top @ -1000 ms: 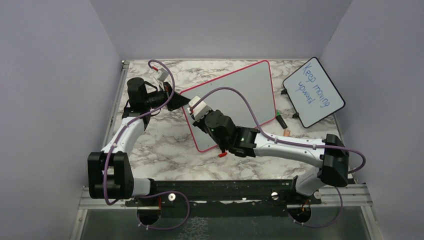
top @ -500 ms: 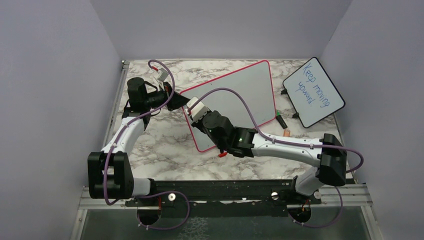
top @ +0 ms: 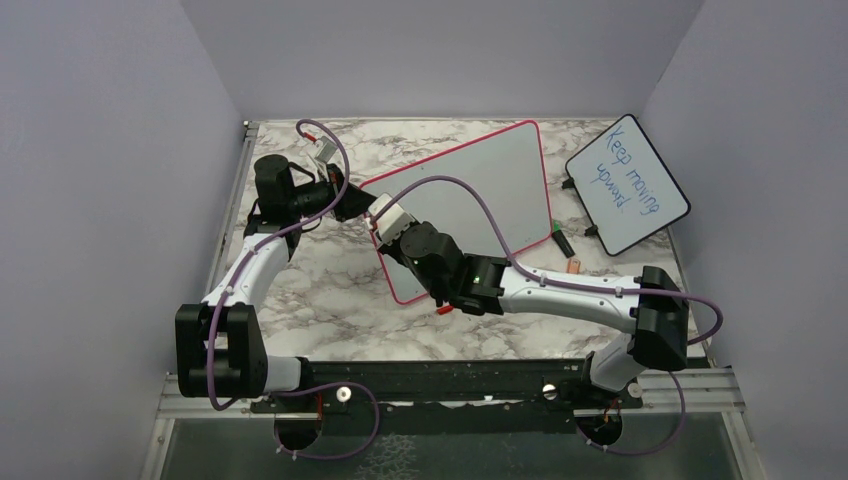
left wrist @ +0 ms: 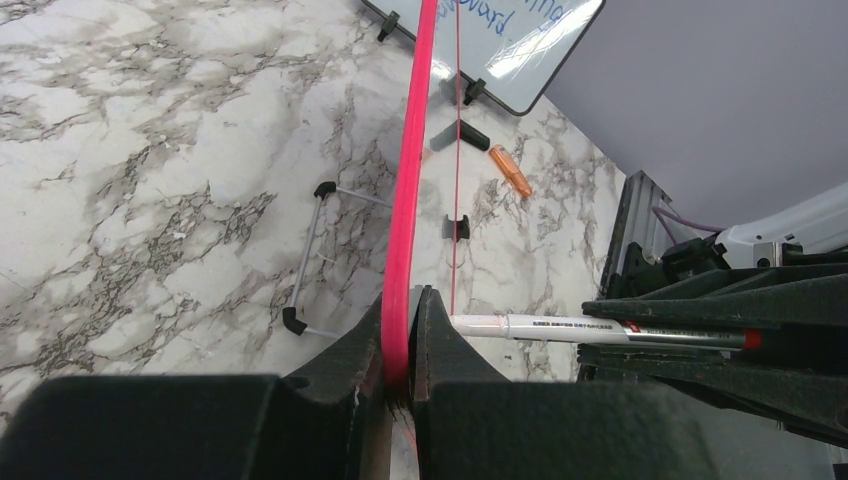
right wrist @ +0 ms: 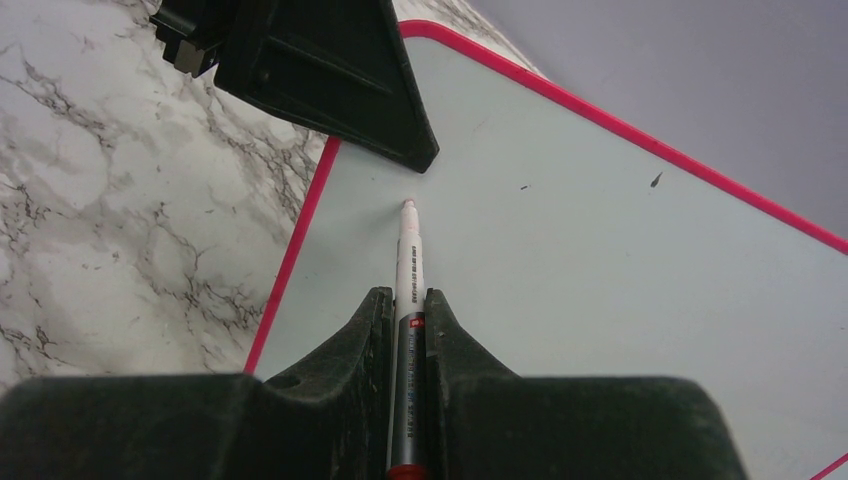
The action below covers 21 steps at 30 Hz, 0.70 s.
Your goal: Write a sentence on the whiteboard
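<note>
The whiteboard (top: 470,190) with the red-pink frame stands tilted in the middle of the table. My left gripper (top: 358,208) is shut on its left frame edge (left wrist: 402,300). My right gripper (top: 388,228) is shut on a white marker (right wrist: 407,260) with a red end. The marker's tip (right wrist: 407,204) is at the board's face (right wrist: 600,260) near its upper left corner, just below my left gripper's finger (right wrist: 330,80). The marker also shows in the left wrist view (left wrist: 560,328). No red sentence shows on the board's visible face.
A smaller black-framed board (top: 627,182) with blue writing leans at the back right. A dark marker (top: 563,242) and a small orange object (top: 574,266) lie on the marble table (top: 300,290) beside the big board. A wire stand (left wrist: 310,255) lies behind the board.
My right gripper has moved only very slightly left with the marker. The left arm and the board have not moved.
</note>
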{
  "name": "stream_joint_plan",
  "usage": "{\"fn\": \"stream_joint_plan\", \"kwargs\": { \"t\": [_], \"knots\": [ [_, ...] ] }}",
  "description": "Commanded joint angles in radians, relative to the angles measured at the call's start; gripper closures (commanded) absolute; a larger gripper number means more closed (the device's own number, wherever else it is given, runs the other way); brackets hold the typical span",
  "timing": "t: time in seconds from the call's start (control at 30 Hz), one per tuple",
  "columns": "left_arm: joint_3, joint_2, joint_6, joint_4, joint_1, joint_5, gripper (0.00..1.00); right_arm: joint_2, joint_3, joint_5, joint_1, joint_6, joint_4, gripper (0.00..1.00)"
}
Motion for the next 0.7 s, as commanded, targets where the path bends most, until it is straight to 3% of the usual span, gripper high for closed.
{"fn": "stream_joint_plan", "kwargs": {
  "t": [0.0, 0.67],
  "knots": [
    [-0.010, 0.012, 0.114, -0.060, -0.021, -0.048, 1.00, 0.025, 0.033, -0.010, 0.005, -0.011, 0.015, 0.99],
    [-0.011, 0.011, 0.111, -0.059, -0.020, -0.054, 1.00, 0.049, 0.060, -0.062, 0.023, -0.017, -0.050, 0.99]
  ]
}}
